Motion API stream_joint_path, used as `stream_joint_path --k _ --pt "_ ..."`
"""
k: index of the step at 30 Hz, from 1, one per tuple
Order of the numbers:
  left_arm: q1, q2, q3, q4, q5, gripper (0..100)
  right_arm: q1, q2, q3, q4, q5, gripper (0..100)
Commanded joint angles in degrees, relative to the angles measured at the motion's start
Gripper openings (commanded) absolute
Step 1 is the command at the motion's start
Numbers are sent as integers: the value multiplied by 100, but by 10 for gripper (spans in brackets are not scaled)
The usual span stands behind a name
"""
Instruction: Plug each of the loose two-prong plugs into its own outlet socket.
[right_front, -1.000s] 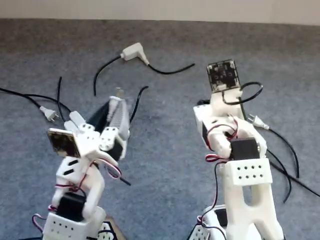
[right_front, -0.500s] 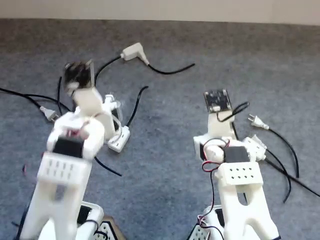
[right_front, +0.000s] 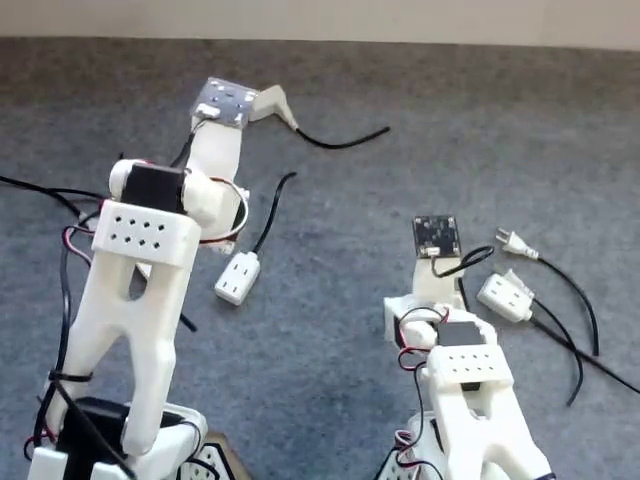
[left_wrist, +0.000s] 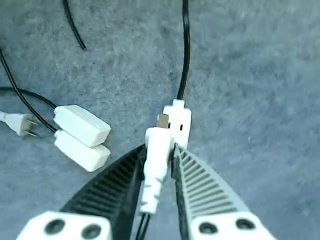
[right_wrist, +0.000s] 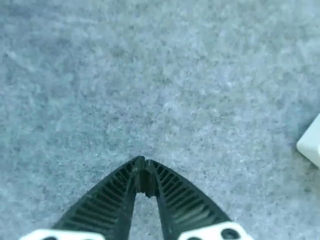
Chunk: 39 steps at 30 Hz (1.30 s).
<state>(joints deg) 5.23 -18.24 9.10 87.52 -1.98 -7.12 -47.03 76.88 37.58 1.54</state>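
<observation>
Grey carpet is spread over the counter (right_front: 340, 330). In the left wrist view, a white plug (left_wrist: 155, 167) is squeezed tight between the fingers of the left hand (left_wrist: 159, 148). Its metal end is pointed at a small white outlet socket (left_wrist: 181, 122) right in front of it. Whether the metal is inside the socket cannot be told. A black cord (left_wrist: 185, 55) is seen running away from that socket. Close by, two white outlet blocks (left_wrist: 80, 126) are laid side by side, touching. A loose two-prong plug (left_wrist: 17, 123) is seen just beside them.

The right hand (right_wrist: 145, 176) is held over bare carpet with its fingers pressed together on nothing. A white corner (right_wrist: 311, 142) is seen at the edge of that view.

In the high view, a white power block (right_front: 237, 277) is laid near the left arm. A second power block (right_front: 505, 296) is laid near the right arm, and a small plug (right_front: 510, 241) on a black wire is seen close to it.
</observation>
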Motion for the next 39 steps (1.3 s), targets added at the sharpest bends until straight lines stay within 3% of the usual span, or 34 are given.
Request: stream_joint_path --k 1,4,10,21,34,39 --pt "-22 321 -400 545 -1099 7 48 -119 -4 -136 -70 8" --pt "-22 1007 -470 914 -2163 7 48 -119 4 -136 -70 8" --pt "-57 2413 -1068 1319 -3341 7 48 -119 31 -242 -70 8" --pt "-48 2448 -954 1327 -6330 7 57 -119 31 -242 -70 8" --pt "-382 2492 -840 1292 -8563 7 57 -119 31 -251 -70 8" --pt "-382 2492 -576 1292 -8818 7 57 -119 31 -251 -70 8"
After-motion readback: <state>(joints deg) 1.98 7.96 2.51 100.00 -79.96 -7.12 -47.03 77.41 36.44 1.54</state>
